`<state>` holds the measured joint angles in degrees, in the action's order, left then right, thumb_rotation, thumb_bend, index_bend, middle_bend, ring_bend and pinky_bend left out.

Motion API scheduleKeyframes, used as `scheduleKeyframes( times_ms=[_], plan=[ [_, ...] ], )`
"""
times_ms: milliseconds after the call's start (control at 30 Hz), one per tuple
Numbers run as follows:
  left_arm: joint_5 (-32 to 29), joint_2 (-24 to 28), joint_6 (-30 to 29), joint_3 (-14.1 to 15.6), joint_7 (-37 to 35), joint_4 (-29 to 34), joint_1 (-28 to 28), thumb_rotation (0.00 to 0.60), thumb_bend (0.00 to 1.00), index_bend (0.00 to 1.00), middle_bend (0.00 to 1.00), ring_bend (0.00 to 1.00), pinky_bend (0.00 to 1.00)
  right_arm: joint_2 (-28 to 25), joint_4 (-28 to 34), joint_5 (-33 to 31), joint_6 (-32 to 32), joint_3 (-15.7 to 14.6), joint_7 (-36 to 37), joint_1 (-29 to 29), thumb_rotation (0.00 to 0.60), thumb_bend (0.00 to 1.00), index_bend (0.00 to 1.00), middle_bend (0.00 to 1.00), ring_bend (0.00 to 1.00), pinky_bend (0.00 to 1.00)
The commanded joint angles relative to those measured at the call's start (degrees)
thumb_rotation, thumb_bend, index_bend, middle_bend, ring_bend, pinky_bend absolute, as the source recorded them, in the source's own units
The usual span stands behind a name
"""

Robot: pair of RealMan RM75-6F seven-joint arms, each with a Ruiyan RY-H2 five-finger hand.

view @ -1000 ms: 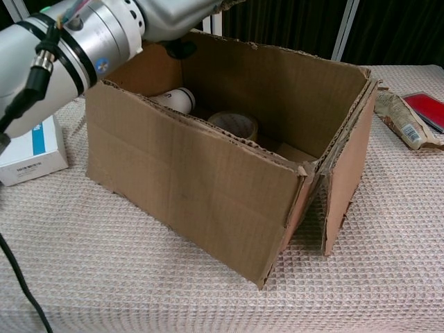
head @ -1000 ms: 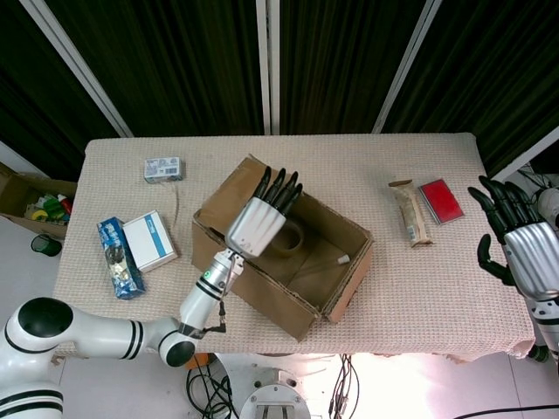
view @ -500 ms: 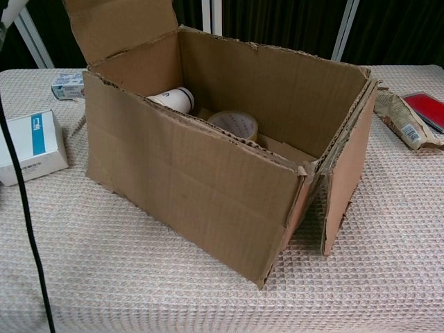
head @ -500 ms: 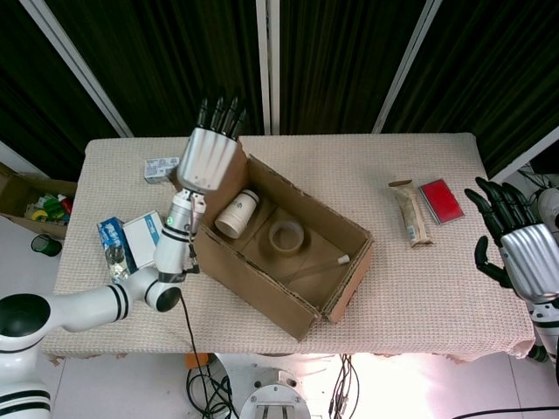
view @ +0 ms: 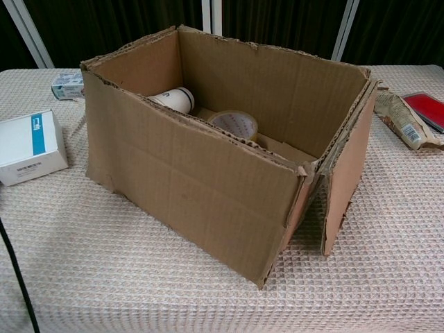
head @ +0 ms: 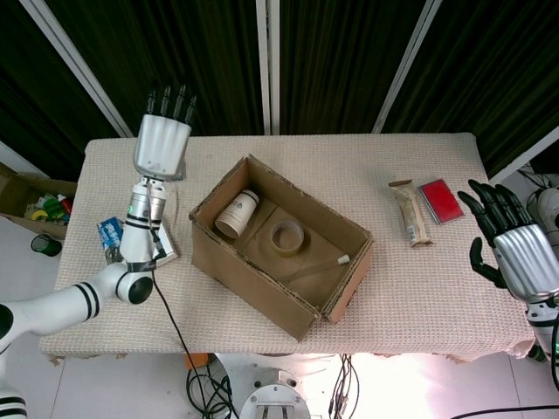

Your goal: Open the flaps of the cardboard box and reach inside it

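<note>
The cardboard box (head: 279, 246) stood open at mid-table, left hand (head: 162, 141) raised far-left, right hand (head: 515, 249) near-right, both empty with fingers spread.

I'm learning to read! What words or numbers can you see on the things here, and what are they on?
None can be read.
White box with blue stripe: tiny dark print, too small.
Small box at the table's back: blurred print.
White cup in the cardboard box: dark marks, too blurred.
Snack packet: blurred print.
Blue packet: too small.
Red item: no text shows.
</note>
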<state>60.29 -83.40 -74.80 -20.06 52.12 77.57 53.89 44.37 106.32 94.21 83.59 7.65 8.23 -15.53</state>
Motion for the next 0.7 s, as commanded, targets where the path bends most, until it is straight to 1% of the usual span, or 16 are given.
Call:
scheduleKeyframes(
  times_ms=[33,67,100,133,167,233,300,367,400,433,533,600,700],
  plan=[
    [3.0,13.2,0.8,2.5,-14.1,19.1,-9.4,0.170,0.14,0.00,0.00,0.00,0.12,2.0,-2.8,0.3,2.8,-0.3,-3.5,1.7,0.600,0.76,0.00,0.00,0.00,0.00],
    [4.2,15.5,-0.2,3.6,-15.4,21.5,-11.4,0.086,0.12,0.00,0.00,0.00,0.12,3.1,-4.1,0.2,4.0,-0.4,-5.3,2.4,0.600,0.76,0.00,0.00,0.00,0.00],
    [6.0,17.9,-2.1,5.1,-17.2,24.1,-14.1,0.029,0.09,0.00,0.00,0.00,0.12,4.7,-5.9,-0.2,5.4,-0.6,-7.7,3.5,0.600,0.73,0.00,0.00,0.00,0.00],
    [7.4,19.6,-3.3,6.4,-18.8,25.9,-16.2,0.005,0.07,0.00,0.00,0.00,0.12,5.9,-7.2,-0.6,6.2,-0.9,-9.2,4.3,0.600,0.71,0.00,0.00,0.00,0.00],
    [8.9,21.4,-4.1,7.9,-20.8,27.4,-18.3,0.000,0.06,0.00,0.00,0.00,0.12,7.1,-8.5,-1.2,6.9,-1.3,-10.4,5.1,0.600,0.67,0.00,0.00,0.00,0.00],
    [12.9,25.7,-4.2,12.3,-26.7,29.4,-22.7,0.000,0.04,0.00,0.00,0.00,0.12,10.0,-11.9,-2.8,8.8,-1.8,-13.1,7.2,0.600,0.63,0.00,0.00,0.00,0.00],
    [17.1,28.4,-4.2,16.0,-32.4,27.9,-26.0,0.000,0.04,0.00,0.00,0.00,0.12,12.7,-15.1,-4.0,10.3,-2.3,-14.1,8.9,0.600,0.63,0.00,0.00,0.00,0.00],
    [20.6,27.8,-6.6,19.1,-37.3,22.0,-29.8,0.000,0.03,0.00,0.00,0.00,0.12,15.7,-18.8,-5.4,11.5,-2.8,-12.8,10.7,0.600,0.64,0.00,0.00,0.00,0.00],
    [21.9,27.0,-7.6,20.2,-39.2,18.9,-31.2,0.000,0.03,0.00,0.00,0.00,0.12,16.8,-20.4,-6.0,11.7,-3.1,-12.1,11.4,0.600,0.64,0.00,0.00,0.00,0.00],
    [23.2,25.3,-9.3,21.3,-42.6,14.4,-33.2,0.000,0.03,0.00,0.00,0.00,0.11,18.3,-22.6,-6.7,11.9,-3.5,-11.2,12.2,0.600,0.65,0.00,0.00,0.00,0.00],
    [25.7,21.3,-13.0,23.6,-51.0,4.7,-37.7,0.000,0.04,0.00,0.01,0.00,0.11,21.3,-27.2,-8.2,11.0,-4.5,-8.4,13.7,0.600,0.67,0.00,0.00,0.00,0.00],
    [26.6,19.1,-15.0,24.5,-53.0,-0.7,-40.2,0.000,0.04,0.00,0.02,0.00,0.11,22.7,-29.7,-8.7,10.1,-5.0,-5.7,14.3,0.600,0.68,0.00,0.00,0.00,0.00],
    [27.5,16.9,-16.8,25.2,-54.7,-5.4,-42.6,0.000,0.04,0.00,0.02,0.00,0.11,24.2,-32.5,-8.8,9.6,-5.2,-3.5,14.6,0.600,0.68,0.00,0.00,0.00,0.00]
  ],
)
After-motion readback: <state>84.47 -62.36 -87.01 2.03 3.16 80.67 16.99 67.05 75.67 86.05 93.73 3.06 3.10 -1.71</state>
